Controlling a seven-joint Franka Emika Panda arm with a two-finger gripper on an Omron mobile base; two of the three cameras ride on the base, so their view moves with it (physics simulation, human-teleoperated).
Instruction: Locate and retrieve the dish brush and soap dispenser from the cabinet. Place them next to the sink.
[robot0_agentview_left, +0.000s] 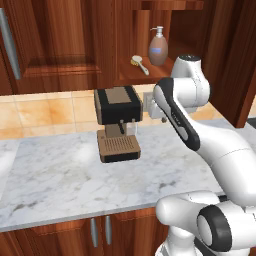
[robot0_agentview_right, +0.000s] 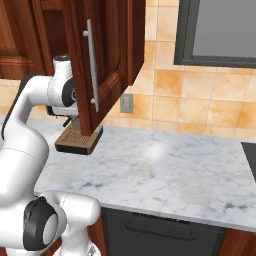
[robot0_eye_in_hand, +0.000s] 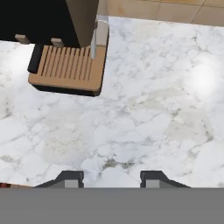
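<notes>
Over the marble counter (robot0_eye_in_hand: 144, 118), the hand (robot0_eye_in_hand: 111, 177) points down, seemingly empty.

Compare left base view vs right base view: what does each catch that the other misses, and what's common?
Left base view: the open cabinet interior with the soap dispenser and dish brush on its shelf, plus the coffee machine's black body.
Right base view: the outer face of the cabinet door with its bar handle, a wall outlet, and a dark-framed window.
Both: the marble counter, the tiled backsplash, the coffee machine drip tray, and the white arm.
</notes>
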